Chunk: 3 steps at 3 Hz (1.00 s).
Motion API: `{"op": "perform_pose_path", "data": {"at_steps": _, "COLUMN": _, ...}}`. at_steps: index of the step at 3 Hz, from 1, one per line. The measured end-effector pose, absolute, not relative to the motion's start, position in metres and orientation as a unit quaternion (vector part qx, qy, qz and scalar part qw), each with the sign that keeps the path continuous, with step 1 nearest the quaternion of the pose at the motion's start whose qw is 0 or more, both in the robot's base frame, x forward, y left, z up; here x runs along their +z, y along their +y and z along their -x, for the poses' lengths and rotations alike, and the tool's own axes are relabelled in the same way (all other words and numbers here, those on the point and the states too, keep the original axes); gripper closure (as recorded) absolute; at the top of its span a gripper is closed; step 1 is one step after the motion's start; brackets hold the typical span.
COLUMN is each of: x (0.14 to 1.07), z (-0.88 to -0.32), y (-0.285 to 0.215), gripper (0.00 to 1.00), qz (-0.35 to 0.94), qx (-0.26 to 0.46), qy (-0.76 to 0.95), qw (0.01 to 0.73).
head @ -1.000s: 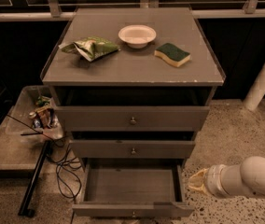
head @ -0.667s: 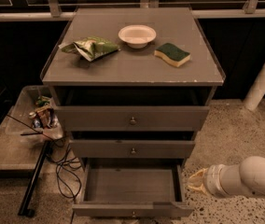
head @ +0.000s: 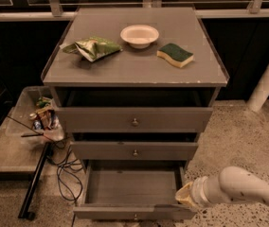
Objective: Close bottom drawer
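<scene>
Bottom drawer point(head: 132, 187) juts out wide open, the gripper point(head: 185, 196) sits tight at its front right corner, bare floor point(head: 236, 136) lies free to the right, and cables point(head: 64, 170) clutter the left.

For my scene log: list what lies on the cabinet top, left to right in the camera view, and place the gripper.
Green snack bag, white bowl, green sponge. The gripper sits lower right, by the front corner of the open bottom drawer.
</scene>
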State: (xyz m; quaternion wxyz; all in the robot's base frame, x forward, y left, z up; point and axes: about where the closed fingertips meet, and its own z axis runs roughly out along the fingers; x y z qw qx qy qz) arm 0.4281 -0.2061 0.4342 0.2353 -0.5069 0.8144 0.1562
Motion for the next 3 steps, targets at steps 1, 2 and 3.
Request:
{"op": "perform_pose_path", "data": {"at_steps": 1, "x": 0.380, "z": -0.424, "y": -0.196, "gripper": 1.00, "qz": 0.490, "qx": 0.167, "qy": 0.827, "qw": 0.220}}
{"op": "perform_pose_path", "data": {"at_steps": 2, "x": 0.338, "z": -0.424, "y": -0.190, "gripper": 1.00, "qz": 0.482, "qx": 0.168, "qy": 0.830, "qw": 0.225}}
{"op": "perform_pose_path", "data": {"at_steps": 3, "x": 0.304, "z": -0.421, "y": -0.185, "gripper": 1.00, "qz": 0.477, "qx": 0.179, "qy": 0.828, "qw": 0.234}}
